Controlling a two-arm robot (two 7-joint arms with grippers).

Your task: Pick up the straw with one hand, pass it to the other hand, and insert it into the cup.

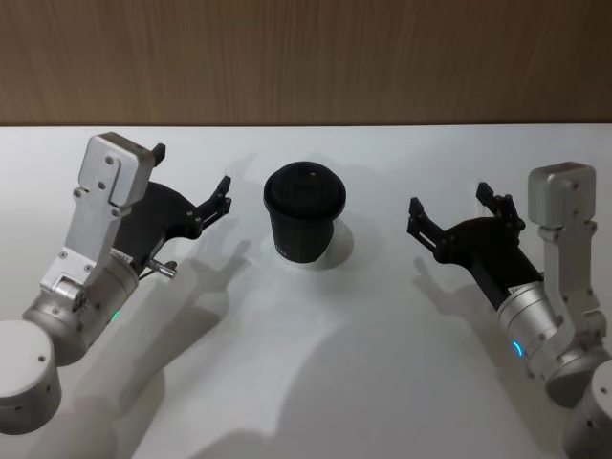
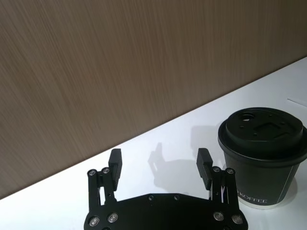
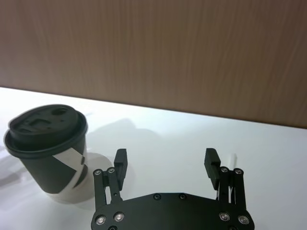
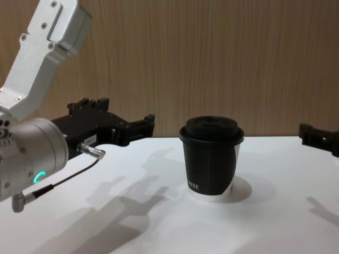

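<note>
The black lidded cup (image 1: 304, 215) stands upright on the white table, between my two arms. My left gripper (image 1: 191, 170) hovers open just left of it, with nothing between its fingers; the left wrist view shows the cup (image 2: 261, 158) close beside one finger. To the cup's right, my right gripper (image 1: 451, 199) is open too and holds nothing. In the right wrist view a short white tip of the straw (image 3: 232, 157) pokes out by one finger of the right gripper (image 3: 165, 158); the rest of the straw is hidden under it.
A wood-panelled wall (image 1: 306, 57) runs along the table's far edge. A thin black cable (image 4: 69, 180) hangs from my left wrist. The white table (image 1: 316, 382) spreads bare in front of the cup.
</note>
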